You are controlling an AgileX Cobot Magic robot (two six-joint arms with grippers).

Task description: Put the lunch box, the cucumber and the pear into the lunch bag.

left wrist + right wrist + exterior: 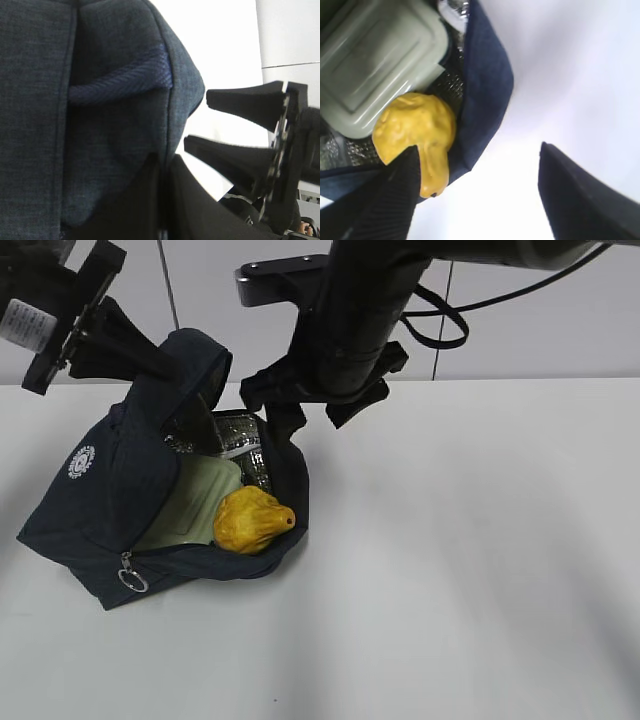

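Worktop point(480, 570): white, bare toward its right edge; everything sits at its left side.
Lunch bag point(100, 510): near the left edge, mouth held up by the left end effector point(205, 388), pinched shut on the top fabric — if that grip slips, the mouth likely sags over the contents.
Right end effector point(300, 405): jaws spread wide, empty, above the bag's rim.
Lunch box point(195, 502): inside the bag.
Pear point(252, 521): perched at the bag's lower lip — it could roll out.
Cucumber: not visible; cannot tell where.
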